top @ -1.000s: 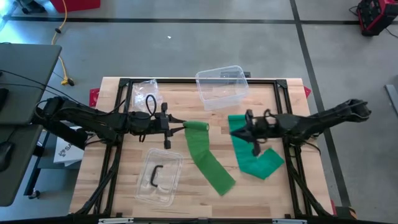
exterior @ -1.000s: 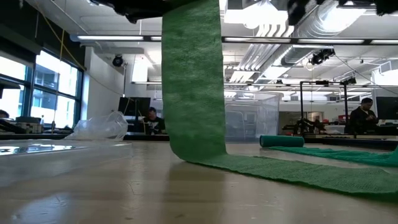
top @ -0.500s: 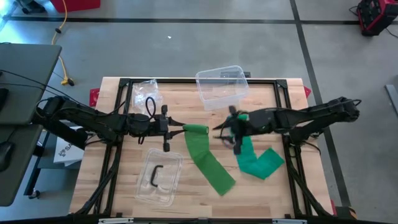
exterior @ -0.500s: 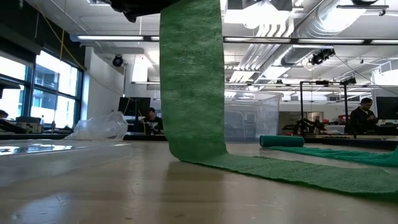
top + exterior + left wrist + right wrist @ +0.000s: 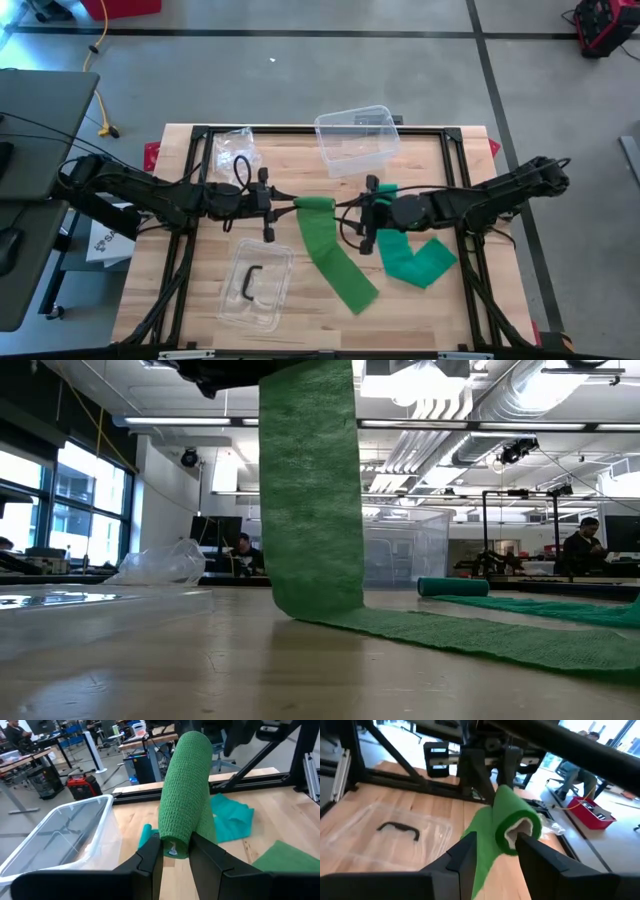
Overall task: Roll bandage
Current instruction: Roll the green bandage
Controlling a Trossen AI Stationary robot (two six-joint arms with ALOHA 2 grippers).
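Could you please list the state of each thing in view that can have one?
Roll: lifted off the table, partly wound, tail trailing down onto the wood.
Left gripper: shut on roll's end.
Right gripper: open, one finger at the core of roll's other end, one beside the roll.
Teal bandage: partly unrolled, lying folded.
Bin: upright, lid off.
Lid: flat on table.

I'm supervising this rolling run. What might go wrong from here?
The left hand pinches only one end of the green roll, so the right hand, open at the other end, might knock it loose. The hanging strip may wind on crooked. The second bandage lies nearby and could snag.
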